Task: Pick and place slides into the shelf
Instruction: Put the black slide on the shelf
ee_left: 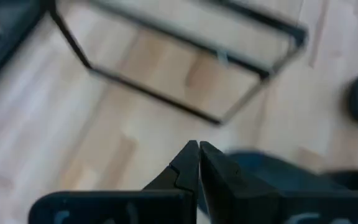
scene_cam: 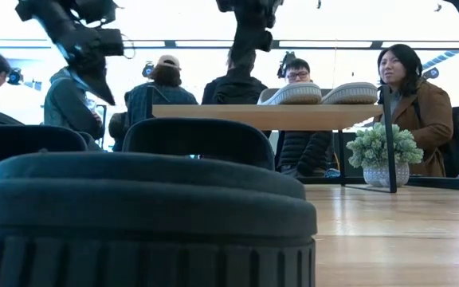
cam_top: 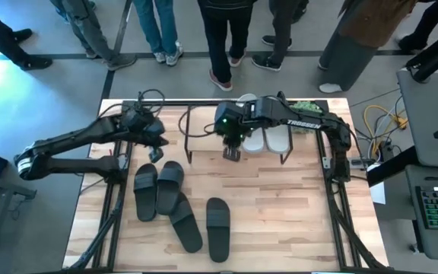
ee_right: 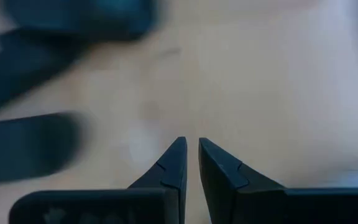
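Note:
Two pale slides (cam_top: pixel 268 138) lie side by side, soles down, on the right part of the shelf (cam_top: pixel 204 129), and show on its wood top in the low view (scene_cam: pixel 321 93). Several black slides (cam_top: pixel 177 202) lie on the table in front of the shelf; one fills the low view's foreground (scene_cam: pixel 142 215). My right gripper (cam_top: pixel 232 154) hangs shut and empty over the table just in front of the shelf's middle. My left gripper (cam_top: pixel 156 152) is shut and empty, left of the shelf, above the black slides' far ends.
A small potted plant (scene_cam: pixel 385 151) stands on the table at the shelf's far right. The arms' black frame rails (cam_top: pixel 112 205) run along the table's left and right sides. Several people stand behind the table's far edge (cam_top: pixel 226 46). Bare wood lies at the near right (cam_top: pixel 287 221).

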You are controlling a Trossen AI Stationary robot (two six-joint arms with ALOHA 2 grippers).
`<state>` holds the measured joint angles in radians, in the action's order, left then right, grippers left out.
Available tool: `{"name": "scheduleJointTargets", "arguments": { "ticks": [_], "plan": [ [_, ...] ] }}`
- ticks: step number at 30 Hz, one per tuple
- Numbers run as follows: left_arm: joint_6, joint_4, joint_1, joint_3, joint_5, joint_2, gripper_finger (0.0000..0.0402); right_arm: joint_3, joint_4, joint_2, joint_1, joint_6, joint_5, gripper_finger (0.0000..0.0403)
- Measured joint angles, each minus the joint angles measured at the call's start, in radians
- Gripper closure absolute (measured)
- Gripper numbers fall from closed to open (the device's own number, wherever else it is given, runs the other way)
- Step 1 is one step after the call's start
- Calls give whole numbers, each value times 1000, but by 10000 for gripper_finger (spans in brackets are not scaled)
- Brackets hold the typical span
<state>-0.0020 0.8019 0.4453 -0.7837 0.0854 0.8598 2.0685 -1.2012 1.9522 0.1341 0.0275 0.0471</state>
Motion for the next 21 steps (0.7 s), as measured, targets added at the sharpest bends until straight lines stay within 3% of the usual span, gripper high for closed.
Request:
{"name": "scheduleJointTargets", "arguments": {
  "ticks": [2, 3, 6, 12, 16, 21],
  "plan": [
    [-83, 86, -6, 1, 59, -47, 402, -22, 22, 3, -6, 31, 103, 369],
    [-123, 120, -12, 1, 101, -70, 402, -30, 34, 5, -10, 41, 100, 369],
    [-210, 182, -65, 1, 159, -129, 402, -35, 38, 6, -29, 45, -20, 368],
    [-321, 301, -310, -13, -84, -171, 397, -31, 26, -9, -84, 88, -75, 329],
    [-430, 375, -464, -19, -141, -141, 368, -30, 7, -28, -139, 140, -171, 278],
    [-494, 414, -659, -17, -225, -74, 339, -30, -25, -33, -215, 191, -368, 215]
  ]
}}
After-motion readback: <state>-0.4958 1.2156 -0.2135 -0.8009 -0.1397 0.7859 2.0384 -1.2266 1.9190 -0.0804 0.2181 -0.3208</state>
